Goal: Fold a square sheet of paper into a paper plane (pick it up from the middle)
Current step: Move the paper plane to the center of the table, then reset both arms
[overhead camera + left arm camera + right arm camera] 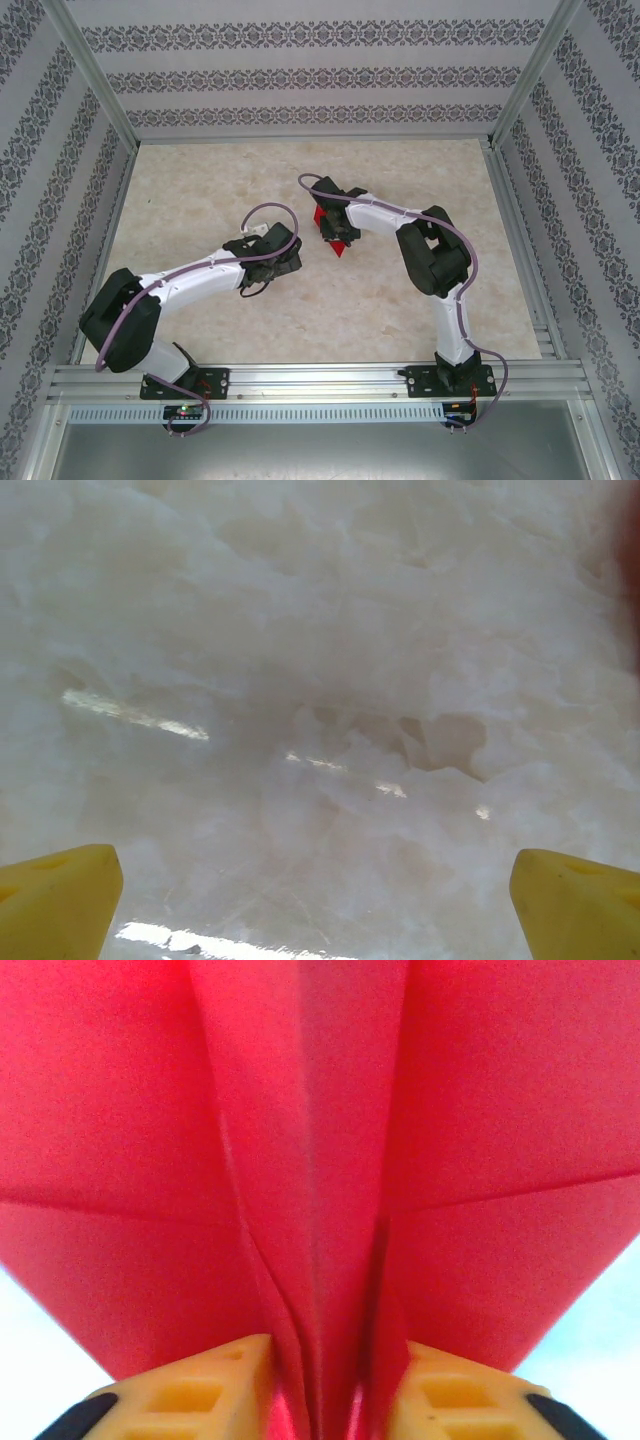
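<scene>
Near the middle of the tabletop (200, 180), the paper plane (333, 240) is found under the end of the right arm (380, 212). In the right wrist view the red plane (300, 1110) is seen already folded. Its centre fold is taken between the right fingers (190, 1400), and its wings are spread out to either side beyond them. The fingers are set narrow, close against both sides of that fold. Whether the fold is pinched or only flanked cannot be told, nor whether the wings are resting on the tabletop.

The centre fold is probably chosen because the layers are thickest there. A hold at that place would keep the creases closed and the wings even.

The left fingers (55, 900) are spread wide with nothing between them, low over bare tabletop and just beside the plane. A red blur (630, 580) at the right edge of that view is probably one wing. The left arm (190, 280) seems to be kept aside so that the paper is not crushed.

As for containers, only the enclosure counts. The tabletop is boxed in by patterned walls (300, 70) on a metal frame (90, 70), and both arms and the plane are held inside it.
</scene>
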Controlling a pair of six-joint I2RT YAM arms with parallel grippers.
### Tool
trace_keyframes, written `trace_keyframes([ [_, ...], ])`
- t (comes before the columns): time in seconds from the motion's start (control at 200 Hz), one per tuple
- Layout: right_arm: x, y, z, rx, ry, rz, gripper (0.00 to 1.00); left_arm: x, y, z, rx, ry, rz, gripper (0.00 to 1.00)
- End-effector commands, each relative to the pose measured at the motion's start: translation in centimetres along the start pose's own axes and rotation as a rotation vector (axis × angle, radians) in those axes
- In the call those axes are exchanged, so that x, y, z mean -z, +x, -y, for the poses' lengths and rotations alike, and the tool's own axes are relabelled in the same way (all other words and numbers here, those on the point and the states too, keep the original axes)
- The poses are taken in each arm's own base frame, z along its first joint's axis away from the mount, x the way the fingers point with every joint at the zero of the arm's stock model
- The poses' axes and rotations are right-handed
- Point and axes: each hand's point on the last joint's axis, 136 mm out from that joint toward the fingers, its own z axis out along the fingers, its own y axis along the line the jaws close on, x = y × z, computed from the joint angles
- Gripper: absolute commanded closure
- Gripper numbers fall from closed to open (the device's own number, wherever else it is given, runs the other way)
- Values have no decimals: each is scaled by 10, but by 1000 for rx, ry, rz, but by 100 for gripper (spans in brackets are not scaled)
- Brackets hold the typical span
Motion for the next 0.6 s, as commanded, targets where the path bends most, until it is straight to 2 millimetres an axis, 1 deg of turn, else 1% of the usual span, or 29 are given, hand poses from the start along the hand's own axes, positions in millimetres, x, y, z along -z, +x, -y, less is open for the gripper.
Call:
trace_keyframes([
  [0.0, 66, -37, -3, -62, -50, 133, 61, 20, -28, -5, 6, -35, 69, 0],
  [0.055, 91, -47, -3, -85, -85, 175, 56, 25, -37, -6, 3, -36, 86, 0],
  [0.105, 110, -54, 0, -108, -113, 207, 52, 31, -46, -7, 2, -34, 105, 0],
  [0.155, 129, -59, 5, -129, -139, 245, 46, 36, -56, -10, 6, -34, 128, 0],
  [0.22, 150, -63, 16, -155, -159, 294, 35, 44, -71, -18, 10, -39, 162, 0],
  [0.29, 173, -67, 36, -186, -168, 363, 25, 54, -89, -34, 17, -63, 210, 0],
  [0.315, 179, -68, 45, -195, -161, 391, 22, 57, -96, -40, 13, -73, 229, 0],
  [0.345, 192, -70, 59, -206, -150, 439, 17, 61, -104, -48, 3, -90, 257, 0],
  [0.37, 199, -69, 72, -215, -129, 474, 13, 65, -111, -55, -4, -106, 284, 0],
  [0.395, 203, -69, 84, -219, -102, 504, 6, 68, -117, -62, -11, -121, 311, 0],
  [0.42, 208, -68, 98, -229, -76, 540, 2, 71, -123, -69, -20, -133, 335, 0],
  [0.475, 220, -66, 128, -250, -23, 616, 2, 72, -133, -85, -25, -154, 382, 0],
  [0.53, 224, -58, 160, -285, 39, 665, 2, 73, -141, -102, -21, -179, 427, 0],
  [0.594, 223, -47, 195, -331, 118, 705, 2, 72, -148, -121, -17, -207, 474, 0],
])
